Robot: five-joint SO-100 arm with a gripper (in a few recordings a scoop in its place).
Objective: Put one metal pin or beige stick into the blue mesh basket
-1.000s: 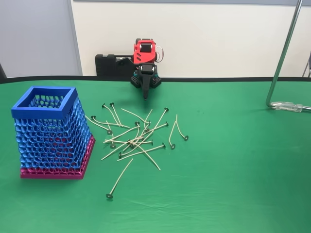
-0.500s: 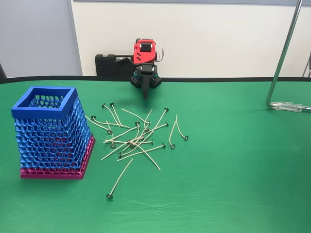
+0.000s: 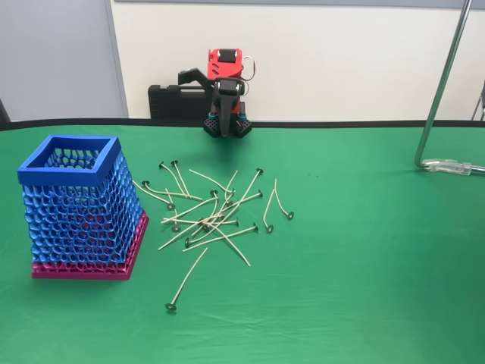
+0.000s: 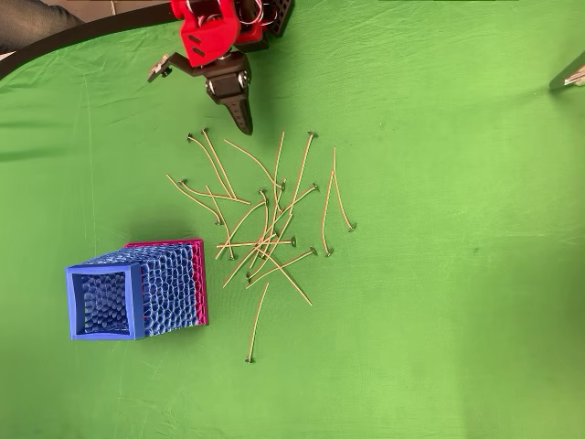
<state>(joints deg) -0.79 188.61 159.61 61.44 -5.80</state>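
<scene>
A: Basket position?

B: The blue mesh basket (image 3: 76, 205) stands upright at the left of the green table (image 3: 364, 265) in the fixed view, long axis vertical, mouth up. Overhead (image 4: 137, 289) it sits low and left. Honeycomb-mesh plastic walls, solid square blue rim, wider magenta base under it.

A: And the sticks?

B: A loose pile of pins (image 3: 216, 208), thin beige shafts with small dark round heads, crossing each other at many angles in the middle of the cloth, just right of the basket. Overhead (image 4: 270, 219) most run roughly near-to-far, some diagonal. One stray pin (image 3: 186, 279) lies apart on the near side, head toward the near edge, slanting up to the right.

A: Arm?

B: Red and black, at the far edge. The gripper (image 4: 241, 112) points toward the pile, its dark tip raised clear of the cloth, fingers close together with nothing between them. It is far of the pile and well apart from the basket, which lies near and left of it. In the fixed view (image 3: 225, 106) the fingers hang down in front of the base.

A: Anything else?

B: A metal stand (image 3: 443, 91) at far right.
</scene>
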